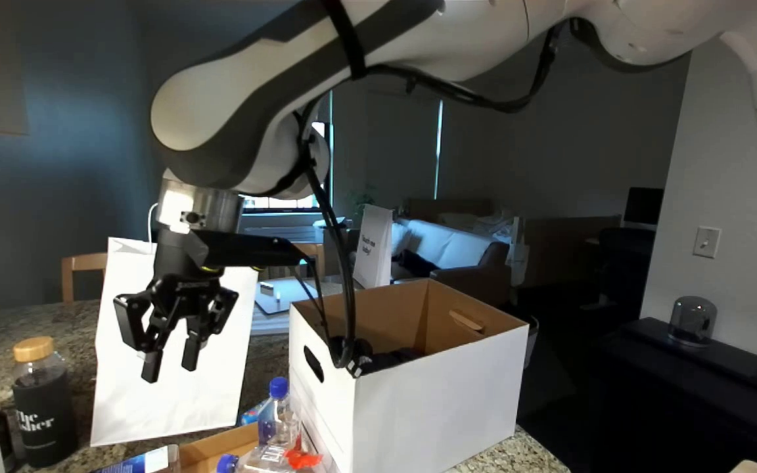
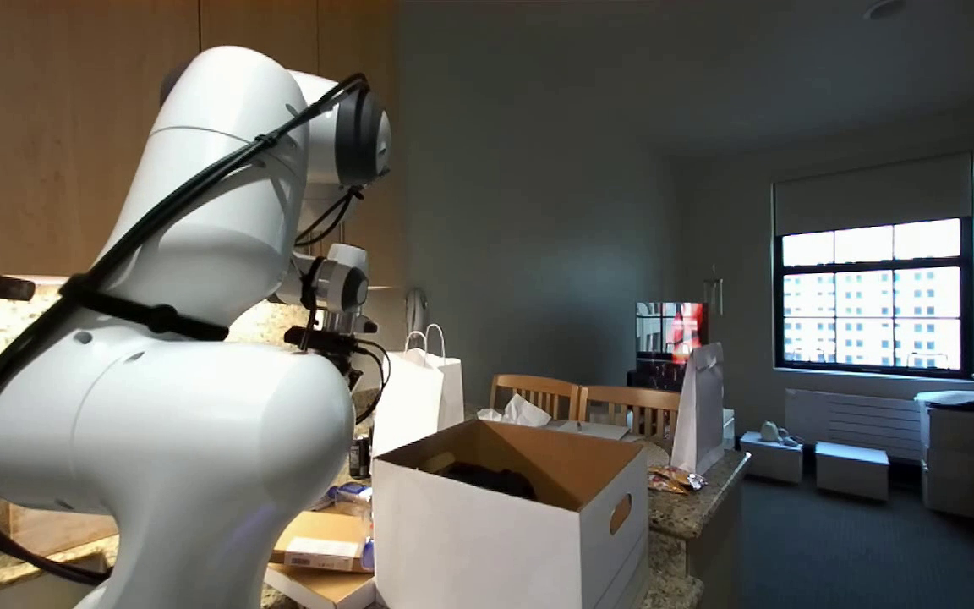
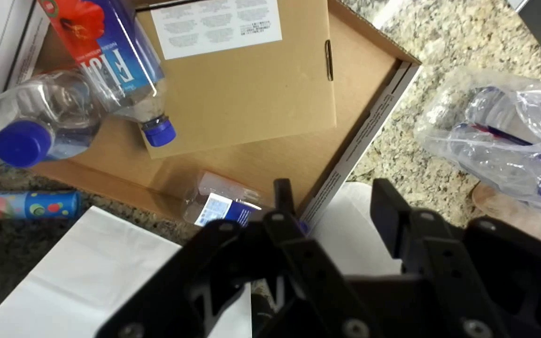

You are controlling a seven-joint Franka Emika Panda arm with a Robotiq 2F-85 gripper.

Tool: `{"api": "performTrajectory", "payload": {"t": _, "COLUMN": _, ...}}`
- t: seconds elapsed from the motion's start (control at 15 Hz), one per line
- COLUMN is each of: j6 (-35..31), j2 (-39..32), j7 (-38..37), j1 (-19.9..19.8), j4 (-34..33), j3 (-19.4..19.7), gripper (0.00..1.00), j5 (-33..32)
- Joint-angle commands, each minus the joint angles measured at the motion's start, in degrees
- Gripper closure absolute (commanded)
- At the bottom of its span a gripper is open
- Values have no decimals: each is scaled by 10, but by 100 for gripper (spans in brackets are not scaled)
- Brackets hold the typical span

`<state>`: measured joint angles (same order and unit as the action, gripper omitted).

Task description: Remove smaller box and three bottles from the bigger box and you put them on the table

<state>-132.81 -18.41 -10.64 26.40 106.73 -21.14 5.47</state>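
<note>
Nearest in the wrist view, right of centre, the tool [image 3: 331, 192] stands with fingers spread. Farther down, two bottles [image 3: 96, 47] sit upper left and a third bottle [image 3: 219, 202] lies lower middle, around the smaller box [image 3: 251, 89] in a shallow carton [image 3: 251, 159]. Open counter [image 3: 416, 166] borders the carton's right edge. In both exterior views, the white box [image 1: 431, 414] stands to the carton's right, near a counter edge.

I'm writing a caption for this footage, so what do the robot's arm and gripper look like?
The arm is glossy white with rounded segments and dark grey panels. Black cables run along its outside, held by black straps. Past a silvery metal collar, the gripper is black, with two angular, jointed fingers ending in narrow, blocky tips. I can't read any markings.
</note>
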Motion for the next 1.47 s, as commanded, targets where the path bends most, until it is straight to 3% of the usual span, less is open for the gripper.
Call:
{"api": "performTrajectory", "payload": {"t": 0.0, "j6": 26, "j2": 32, "j7": -66, "j1": 17, "j4": -10, "j3": 19, "gripper": 23, "j5": -44}}
{"api": "performTrajectory", "payload": {"t": 0.2, "j6": 35, "j2": 49, "j7": -119, "j1": 18, "j4": -20, "j3": 33, "gripper": 4, "j5": -73}}
{"api": "performTrajectory", "payload": {"t": 0.33, "j6": 65, "j2": 59, "j7": -174, "j1": 18, "j4": -28, "j3": 50, "gripper": 0, "j5": -102}}
{"api": "performTrajectory", "payload": {"t": 0.6, "j6": 128, "j2": 76, "j7": -254, "j1": -1, "j4": -40, "j3": 73, "gripper": 0, "j5": -113}}
{"api": "performTrajectory", "payload": {"t": 0.87, "j6": 146, "j2": 106, "j7": -291, "j1": -27, "j4": -25, "j3": 89, "gripper": 0, "j5": -106}}
{"api": "performTrajectory", "payload": {"t": 1.4, "j6": 268, "j2": 151, "j7": -265, "j1": -97, "j4": -2, "j3": 114, "gripper": 0, "j5": -100}}
